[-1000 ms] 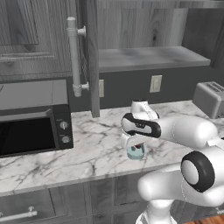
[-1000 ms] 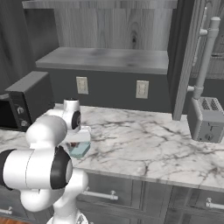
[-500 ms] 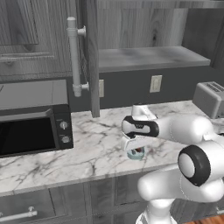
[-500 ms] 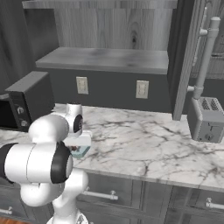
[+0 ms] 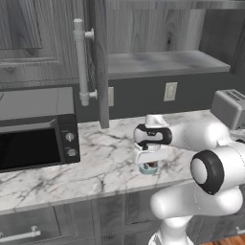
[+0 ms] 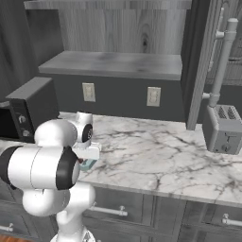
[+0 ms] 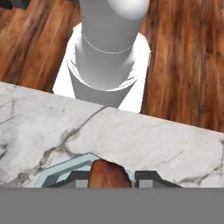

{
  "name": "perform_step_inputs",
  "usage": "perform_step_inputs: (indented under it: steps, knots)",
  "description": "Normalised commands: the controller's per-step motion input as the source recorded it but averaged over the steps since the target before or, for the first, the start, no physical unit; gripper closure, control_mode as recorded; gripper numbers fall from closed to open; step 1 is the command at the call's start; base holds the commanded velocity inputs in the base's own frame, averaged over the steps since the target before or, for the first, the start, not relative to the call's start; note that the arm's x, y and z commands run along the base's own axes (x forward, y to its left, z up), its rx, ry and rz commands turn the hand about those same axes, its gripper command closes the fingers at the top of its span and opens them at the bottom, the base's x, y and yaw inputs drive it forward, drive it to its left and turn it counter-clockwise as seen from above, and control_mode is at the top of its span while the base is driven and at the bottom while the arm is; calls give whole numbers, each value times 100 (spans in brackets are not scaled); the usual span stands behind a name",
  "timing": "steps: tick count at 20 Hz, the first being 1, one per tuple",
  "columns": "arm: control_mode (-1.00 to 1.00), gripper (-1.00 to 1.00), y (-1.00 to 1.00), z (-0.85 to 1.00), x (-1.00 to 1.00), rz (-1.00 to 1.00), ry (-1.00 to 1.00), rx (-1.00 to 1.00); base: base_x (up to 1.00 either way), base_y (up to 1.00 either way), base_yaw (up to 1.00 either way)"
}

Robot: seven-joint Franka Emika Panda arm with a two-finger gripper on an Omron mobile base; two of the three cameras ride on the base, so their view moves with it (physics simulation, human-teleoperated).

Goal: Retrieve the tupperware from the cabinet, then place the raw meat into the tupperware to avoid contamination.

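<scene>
**Tupperware on the counter, meat pinched right over it**

One tupperware (image 5: 149,168) sits on the marble counter (image 5: 105,158) near its front edge, straight under the gripper (image 5: 148,161). One piece of raw meat (image 7: 107,175) is there too, and the hand view shows it squeezed between the two fingertips (image 7: 78,178) with the container's pale blue rim just around it. So the jaws are part closed, pinching the meat, low over or already inside the tub; can't tell which. One cabinet (image 5: 158,43) stands above with its door (image 5: 98,62) swung open and one grey shelf (image 5: 162,63) inside. Also on the counter: one microwave (image 5: 36,136) at the left and one toaster (image 5: 229,107) at the right. Two wall outlets (image 6: 153,96) sit under the shelf.
</scene>
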Motion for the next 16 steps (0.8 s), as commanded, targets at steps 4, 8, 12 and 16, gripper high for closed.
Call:
perform_step_inputs:
  steps: [4,8,12,16]
  knots:
    - [-100,100,0,-7,0,-5,6,0,0,0,0]
    - [-100,100,0,-10,0,-5,7,1,0,0,0]
    - [-100,-100,0,-12,0,-5,6,1,0,0,0]
    - [-100,-100,0,-7,0,-4,4,0,0,0,0]
